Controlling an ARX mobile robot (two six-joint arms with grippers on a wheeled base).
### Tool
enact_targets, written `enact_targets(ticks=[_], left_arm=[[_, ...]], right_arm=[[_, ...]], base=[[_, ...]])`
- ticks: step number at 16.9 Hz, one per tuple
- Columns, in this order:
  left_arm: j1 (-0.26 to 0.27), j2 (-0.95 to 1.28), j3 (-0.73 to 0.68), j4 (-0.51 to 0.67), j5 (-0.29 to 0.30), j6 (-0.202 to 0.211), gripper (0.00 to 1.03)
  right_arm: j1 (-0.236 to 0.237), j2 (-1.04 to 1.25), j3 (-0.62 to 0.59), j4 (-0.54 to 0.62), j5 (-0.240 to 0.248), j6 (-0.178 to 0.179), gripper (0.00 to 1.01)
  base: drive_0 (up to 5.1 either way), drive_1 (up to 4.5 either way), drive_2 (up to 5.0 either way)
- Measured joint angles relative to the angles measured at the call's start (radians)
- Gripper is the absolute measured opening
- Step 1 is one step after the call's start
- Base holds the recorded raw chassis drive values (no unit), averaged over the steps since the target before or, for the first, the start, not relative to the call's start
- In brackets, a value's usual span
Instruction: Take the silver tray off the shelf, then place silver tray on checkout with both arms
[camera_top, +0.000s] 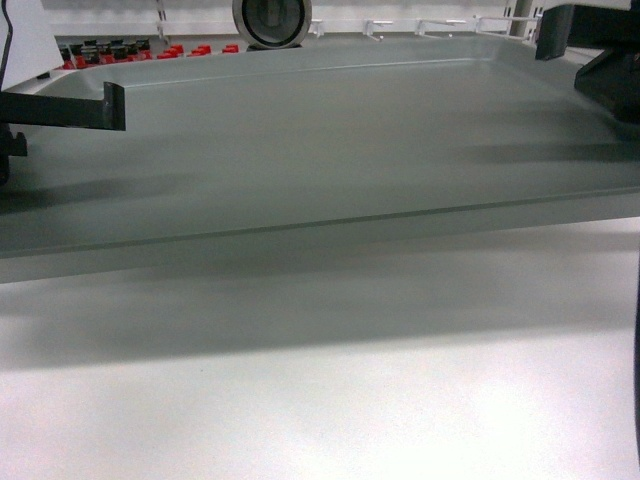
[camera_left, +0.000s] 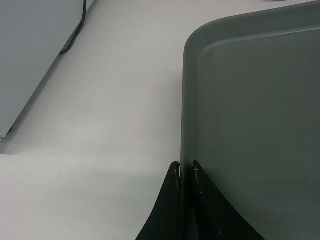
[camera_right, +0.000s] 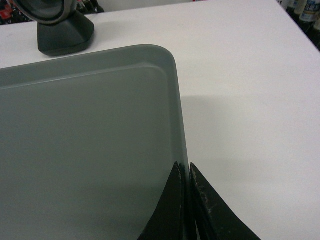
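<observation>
The silver tray fills the head view, held level a little above the white checkout, with its shadow on the counter below. My left gripper is shut on the tray's left rim, one jaw outside and one inside. My right gripper is shut on the right rim the same way. In the head view the left gripper shows at the left edge and the right gripper at the top right. The shelf is partly in view at the back.
A scanner with a black base and round head stands on the counter beyond the tray's far edge. Red-capped bottles line the back. A grey box with a black cable sits left of the tray.
</observation>
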Motion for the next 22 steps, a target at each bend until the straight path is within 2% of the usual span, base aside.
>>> enact_targets(ticks=[3,7,9,11,12,15,16,18,22], left_arm=[[0.037,0.044,0.000,0.065,0.023,0.034,0.04],[0.076,0.113,-0.010,0.188,0.046,0.101,0.03],[0.086,0.156,-0.033,0.226,0.053,0.109,0.03],[0.087,0.192,-0.051,0.259,0.050,0.104,0.03],[0.087,0.199,-0.056,0.276,0.050,0.104,0.03],[0.086,0.213,-0.058,0.298,0.045,0.108,0.03],[0.086,0.213,-0.058,0.298,0.050,0.106,0.05],[0.087,0.213,-0.069,0.304,0.051,0.117,0.30],[0.093,0.212,-0.070,0.323,0.051,0.129,0.70]], right_arm=[[-0.012,0.095,0.009,0.052,-0.031,0.016,0.02],[-0.008,0.196,0.014,0.151,-0.016,0.013,0.02],[0.004,0.233,0.014,0.172,0.000,-0.006,0.02],[0.011,0.264,0.019,0.200,0.028,-0.064,0.02],[0.016,0.271,0.021,0.202,0.033,-0.080,0.02],[0.016,0.288,0.044,0.170,0.048,-0.110,0.03],[0.017,0.291,0.045,0.176,0.049,-0.139,0.12],[0.024,0.291,0.040,0.187,0.061,-0.188,0.35],[0.029,0.291,0.040,0.182,0.060,-0.190,0.76]], base=[[0.0,0.00,0.0],[0.0,0.00,0.0],[0.0,0.00,0.0],[0.0,0.00,0.0],[0.0,0.00,0.0],[0.0,0.00,0.0],[0.0,0.00,0.0],[0.0,0.00,0.0],[0.0,0.00,0.0]])
